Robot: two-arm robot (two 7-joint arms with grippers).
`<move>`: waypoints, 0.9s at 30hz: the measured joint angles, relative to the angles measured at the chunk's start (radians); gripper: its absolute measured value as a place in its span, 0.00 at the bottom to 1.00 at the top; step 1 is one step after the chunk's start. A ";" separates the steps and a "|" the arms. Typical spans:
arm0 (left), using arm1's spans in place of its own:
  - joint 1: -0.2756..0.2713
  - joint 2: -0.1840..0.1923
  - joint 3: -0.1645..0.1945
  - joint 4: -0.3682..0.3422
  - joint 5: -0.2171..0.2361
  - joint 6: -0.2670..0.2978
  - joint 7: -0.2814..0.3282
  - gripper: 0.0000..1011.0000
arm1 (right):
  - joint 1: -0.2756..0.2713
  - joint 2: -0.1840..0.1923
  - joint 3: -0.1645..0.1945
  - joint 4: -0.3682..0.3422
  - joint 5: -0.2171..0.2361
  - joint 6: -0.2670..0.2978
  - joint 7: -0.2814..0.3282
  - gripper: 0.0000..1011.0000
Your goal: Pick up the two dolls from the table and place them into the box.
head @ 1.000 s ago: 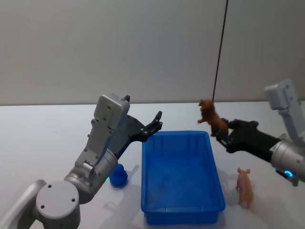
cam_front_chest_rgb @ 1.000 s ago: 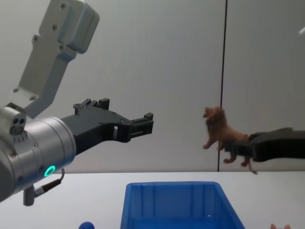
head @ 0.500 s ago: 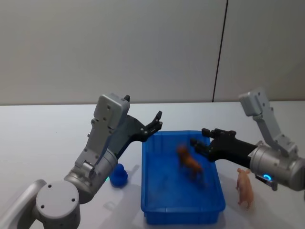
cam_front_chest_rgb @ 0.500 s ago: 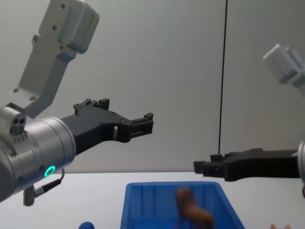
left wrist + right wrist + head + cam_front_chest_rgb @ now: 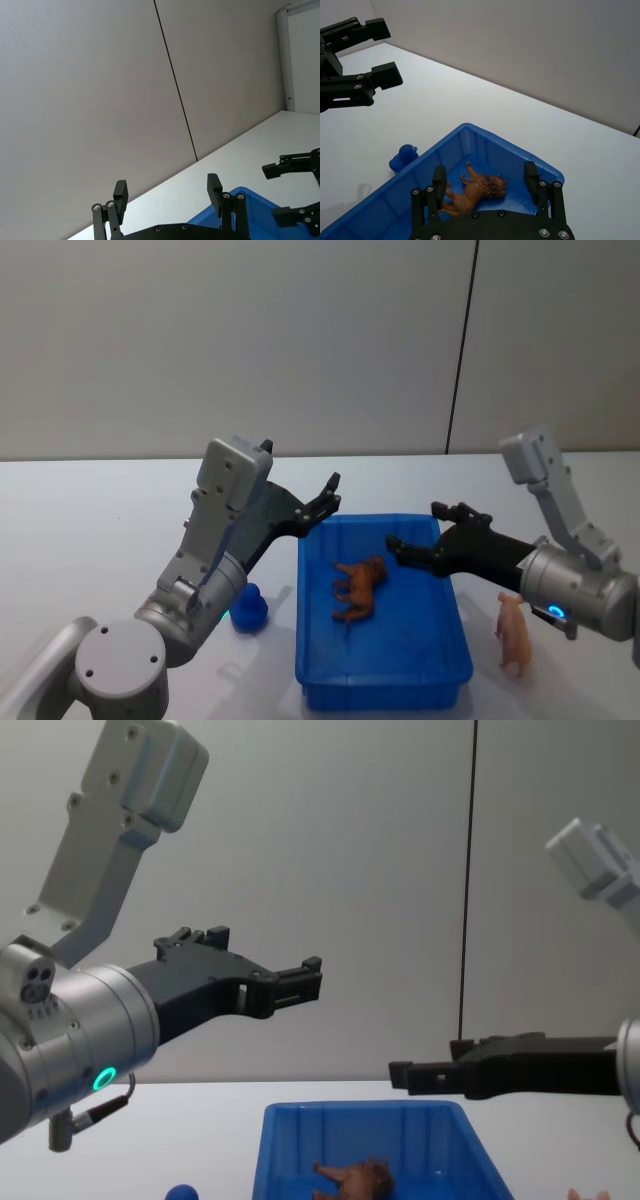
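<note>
The brown doll (image 5: 358, 588) is lying on its side on the floor of the blue box (image 5: 385, 692), roughly in the middle and a little toward the far end, with its thin legs sticking out. The right gripper (image 5: 414, 526) is hovering over the far right part of the box, just right of and above the doll and not touching it; its fingers are spread wide apart and are holding nothing, which the right wrist view is showing clearly, with the doll (image 5: 475, 192) lying below the gap between the two fingers. The pink doll (image 5: 514, 633) is standing upright on the white tabletop (image 5: 80, 530), just beside the box's near right corner and outside it. The left gripper (image 5: 330, 492) is hanging raised above the box's far left corner, with its fingers apart and empty as well. A small blue toy (image 5: 249, 608) is sitting on the tabletop just left of the box, under the left arm.
</note>
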 joint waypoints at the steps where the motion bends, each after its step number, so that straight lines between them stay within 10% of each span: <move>1: 0.000 0.000 0.000 0.000 0.000 0.000 0.000 0.99 | -0.001 0.002 0.001 -0.002 0.003 -0.001 -0.003 0.94; 27: 0.000 0.000 0.000 0.000 0.000 0.000 0.000 0.99 | -0.225 0.161 0.085 -0.205 0.161 0.017 -0.168 0.99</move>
